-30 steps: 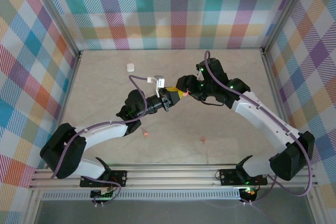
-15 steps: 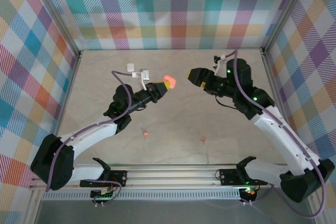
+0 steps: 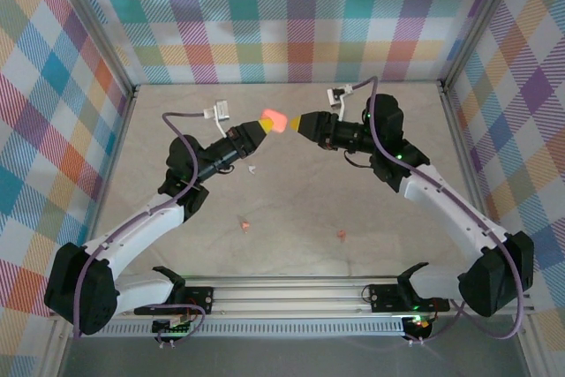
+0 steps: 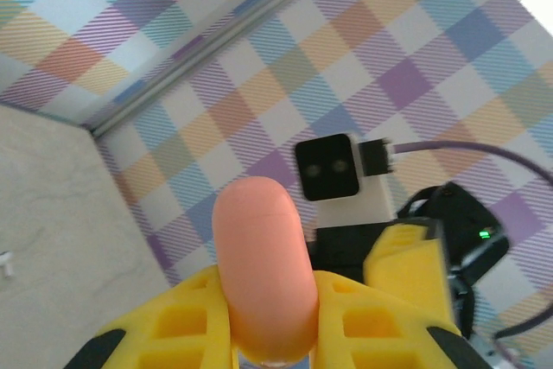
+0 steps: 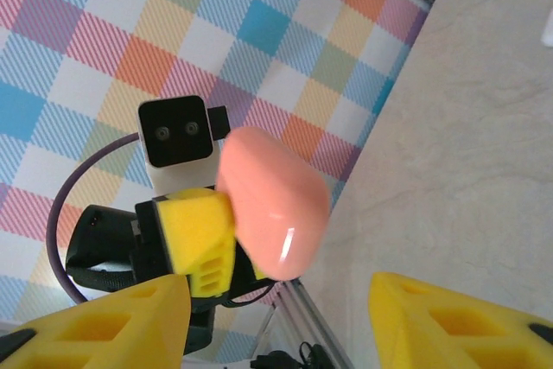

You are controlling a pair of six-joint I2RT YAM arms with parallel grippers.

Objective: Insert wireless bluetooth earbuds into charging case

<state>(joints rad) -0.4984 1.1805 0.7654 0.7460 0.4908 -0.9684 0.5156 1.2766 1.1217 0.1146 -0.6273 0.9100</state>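
Between the yellow fingertips of the left gripper (image 3: 263, 124), at upper centre of the overhead frame: salmon-pink pebble-shaped plastic charging case (image 3: 274, 119), pinched tight by its lower end and raised clear of the table (image 3: 380, 209). Seen end-on at centre of the left wrist frame (image 4: 259, 257), lid apparently closed.

Just to the right and pointing at it, near but apart: right gripper (image 3: 297, 122), jaws spread wide with nothing between them.

Down at lower centre of the overhead frame, well apart from the case: two tiny salmon-pink plastic earbuds (image 3: 243, 226) (image 3: 342, 235) lying loose on the tabletop. Beside the left forearm, tiny white speck (image 3: 251, 168), probably a white earbud.

Judged early going: case lifted and presented, no bud visibly seated. Left to do, by the look of it: opening the lid, picking up each bud, pressing it into place.
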